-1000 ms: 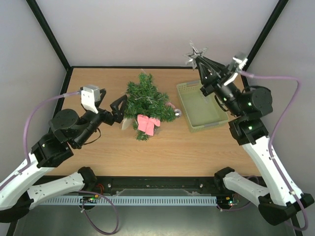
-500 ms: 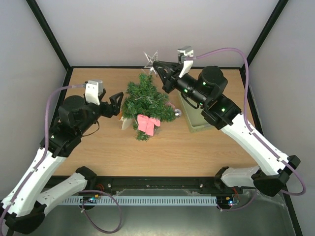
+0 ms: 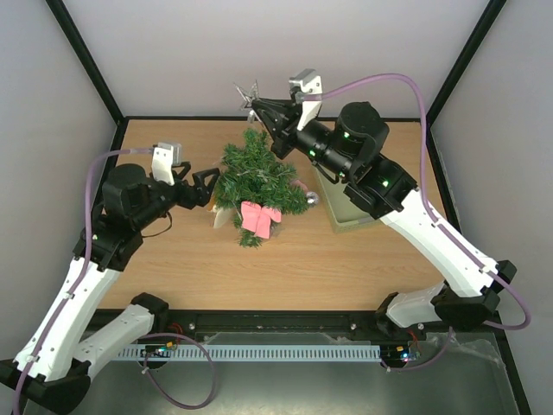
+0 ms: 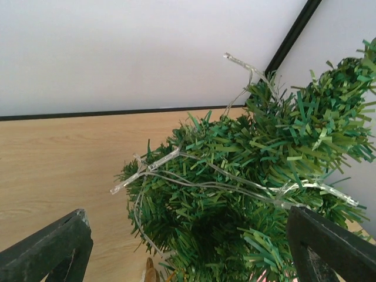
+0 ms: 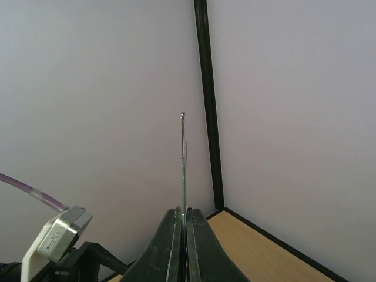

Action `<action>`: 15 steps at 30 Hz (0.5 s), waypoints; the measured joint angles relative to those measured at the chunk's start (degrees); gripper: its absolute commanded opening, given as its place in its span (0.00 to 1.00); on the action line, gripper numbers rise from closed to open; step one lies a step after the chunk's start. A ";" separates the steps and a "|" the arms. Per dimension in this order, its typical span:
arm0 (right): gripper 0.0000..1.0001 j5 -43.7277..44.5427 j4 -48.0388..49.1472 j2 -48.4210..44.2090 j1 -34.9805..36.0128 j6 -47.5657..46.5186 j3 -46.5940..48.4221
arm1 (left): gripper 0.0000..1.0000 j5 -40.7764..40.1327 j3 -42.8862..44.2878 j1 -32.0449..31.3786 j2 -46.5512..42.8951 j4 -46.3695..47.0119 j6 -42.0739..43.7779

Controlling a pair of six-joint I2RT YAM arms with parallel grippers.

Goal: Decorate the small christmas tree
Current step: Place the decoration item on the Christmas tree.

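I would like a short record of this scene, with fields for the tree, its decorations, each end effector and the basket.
tree: mid-table
on tree: pink bow; silver ball on right; light string
left end effector: open, at tree's left edge
right end effector: shut on silver star, raised near tree's tip
basket: right of tree, partly hidden by right arm

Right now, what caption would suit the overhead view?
Right gripper holds a silver star near the small christmas tree; open left gripper beside it.
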 measured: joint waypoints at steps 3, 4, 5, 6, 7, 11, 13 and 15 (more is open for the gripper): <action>0.02 0.17 -1.16 1.14 0.20 -1.03 0.74 | 0.92 0.55 -0.70 0.00 -0.61 0.00 0.02; 0.02 0.31 -1.79 1.60 0.28 -1.29 1.11 | 0.93 0.70 -0.96 0.02 -0.83 0.02 0.02; 0.02 0.44 -2.10 1.95 0.31 -1.51 1.38 | 0.93 0.79 -1.18 0.04 -1.09 0.00 0.04; 0.02 0.61 -2.36 2.23 0.31 -1.68 1.57 | 0.93 0.83 -1.36 0.04 -1.22 0.02 0.04; 0.02 0.66 -2.71 2.40 0.31 -1.95 1.64 | 0.93 0.87 -1.51 0.04 -1.44 0.02 0.04; 0.02 0.68 -3.67 2.82 0.33 -2.47 1.70 | 0.93 1.03 -1.73 0.04 -1.90 0.02 0.04; 0.02 0.66 -4.17 3.06 0.33 -2.56 2.03 | 0.94 1.22 -1.77 0.04 -1.99 0.02 0.04; 0.02 0.66 -4.31 3.08 0.33 -2.58 2.10 | 0.94 1.33 -1.81 0.04 -1.99 0.04 0.04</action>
